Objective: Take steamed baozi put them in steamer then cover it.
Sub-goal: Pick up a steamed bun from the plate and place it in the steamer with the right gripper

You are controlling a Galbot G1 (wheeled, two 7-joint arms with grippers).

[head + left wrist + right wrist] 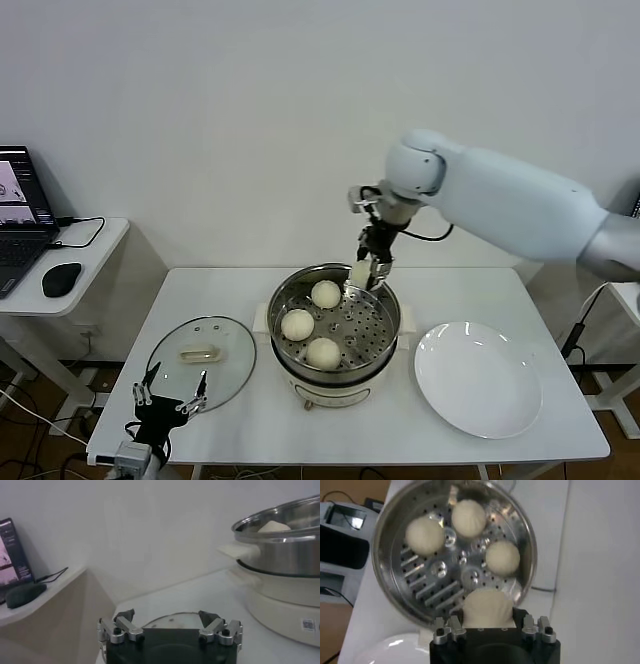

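Three steamed baozi (312, 323) lie inside the steamer (383, 343); above its far rim the right gripper (366, 274) grasps a fourth bun (487, 609). Left gripper (170, 400) parked open near the cover (200, 361).

The head camera looks down from above on the whole table (250, 400). The left wrist camera sits low at the table edge, facing the steamer (285, 545) sideways. The right wrist camera hangs close over the same steamer (455, 550), looking straight in

Three baozi (315, 324) in steamer (385, 340); cover (201, 361) left; plate (478, 378) right.
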